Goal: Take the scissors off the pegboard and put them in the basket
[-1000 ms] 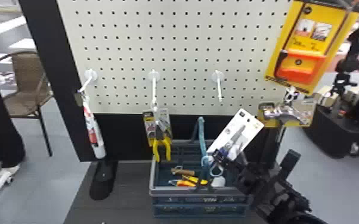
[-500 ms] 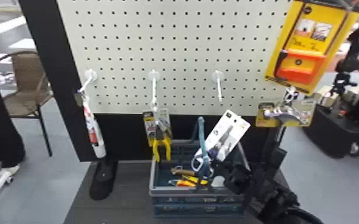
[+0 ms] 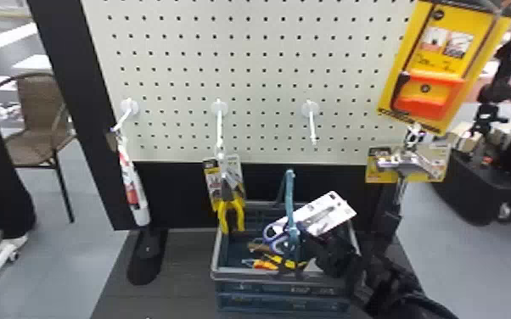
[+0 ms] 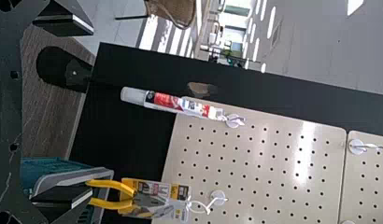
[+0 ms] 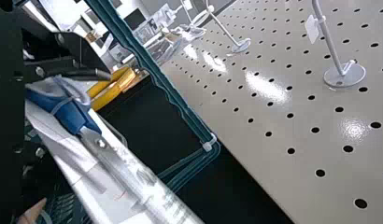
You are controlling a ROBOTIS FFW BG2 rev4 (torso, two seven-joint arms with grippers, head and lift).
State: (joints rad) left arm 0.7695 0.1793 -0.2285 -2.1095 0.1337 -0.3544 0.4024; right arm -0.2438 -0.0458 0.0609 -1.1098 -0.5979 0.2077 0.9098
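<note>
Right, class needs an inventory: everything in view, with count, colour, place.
scissors: one, blue handles, white card, at basket
basket: one, blue-green, under pegboard
basket contents: several, yellow, orange, brown
pegboard: two panels, cream, upright
hooks: several, white, on pegboard
pliers: one, yellow, second hook from left
tube: one, white-red, leftmost hook
large pack: one, yellow-orange, upper right
metal item: one, silver, below large pack
chair: one, brown, behind left
machine: one, black, behind right
left tool: one, black, before pegboard
right tool: one, black, letting go of scissors
</note>
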